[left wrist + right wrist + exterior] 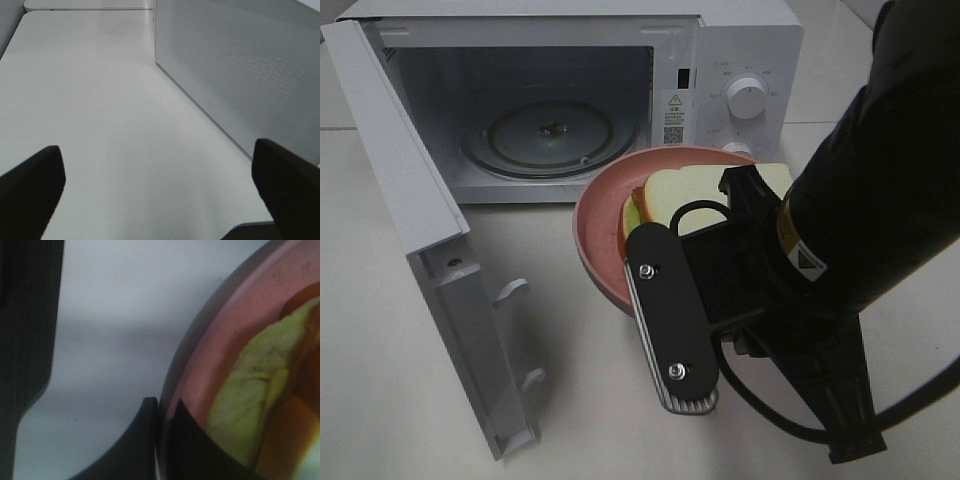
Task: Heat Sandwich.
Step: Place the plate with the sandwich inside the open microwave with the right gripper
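Observation:
The sandwich (682,192), white bread with tan crust and pale yellow-green filling, lies on a pink plate (592,235). My right gripper (642,250) is shut on the plate's rim and holds it tilted in the air, in front of the open microwave (750,50). The right wrist view shows the gripper (162,437) pinching the plate's rim (200,375), with the filling of the sandwich (250,390) close by. My left gripper (160,185) is open and empty over the white table, beside the microwave's open door. It does not show in the exterior view.
The microwave door (420,220) is swung fully open to the left. The glass turntable (550,135) lies inside the cavity. Control knobs (748,97) sit on the right panel. My right arm (880,200) covers the table's right side.

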### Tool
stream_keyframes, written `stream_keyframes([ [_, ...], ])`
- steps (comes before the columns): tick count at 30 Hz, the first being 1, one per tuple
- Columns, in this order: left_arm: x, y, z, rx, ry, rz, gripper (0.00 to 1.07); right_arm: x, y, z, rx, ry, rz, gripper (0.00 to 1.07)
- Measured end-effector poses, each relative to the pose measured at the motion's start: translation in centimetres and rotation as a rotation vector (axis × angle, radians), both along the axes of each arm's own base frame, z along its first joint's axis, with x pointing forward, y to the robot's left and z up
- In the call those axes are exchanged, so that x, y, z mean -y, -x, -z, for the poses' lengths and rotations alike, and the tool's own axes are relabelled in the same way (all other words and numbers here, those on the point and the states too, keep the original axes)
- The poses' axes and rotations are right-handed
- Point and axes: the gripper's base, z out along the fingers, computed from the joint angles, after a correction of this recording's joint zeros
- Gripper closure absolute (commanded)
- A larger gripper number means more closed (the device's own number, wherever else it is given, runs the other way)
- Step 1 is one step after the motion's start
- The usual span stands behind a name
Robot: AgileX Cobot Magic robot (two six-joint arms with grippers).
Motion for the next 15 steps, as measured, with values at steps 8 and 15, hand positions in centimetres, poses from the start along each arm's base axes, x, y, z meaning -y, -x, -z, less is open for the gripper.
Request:
stream_keyframes([
  [8,0.0,0.0,0.0,0.0,0.0,0.0,0.1,0.1,-0.3,0.0,0.01,0.051,-0.162,1.07],
  [15,0.0,0.0,0.0,0.0,0.0,0.0,0.1,1.3,-1.8,0.0,0.014,0.074,-0.191,1.07],
])
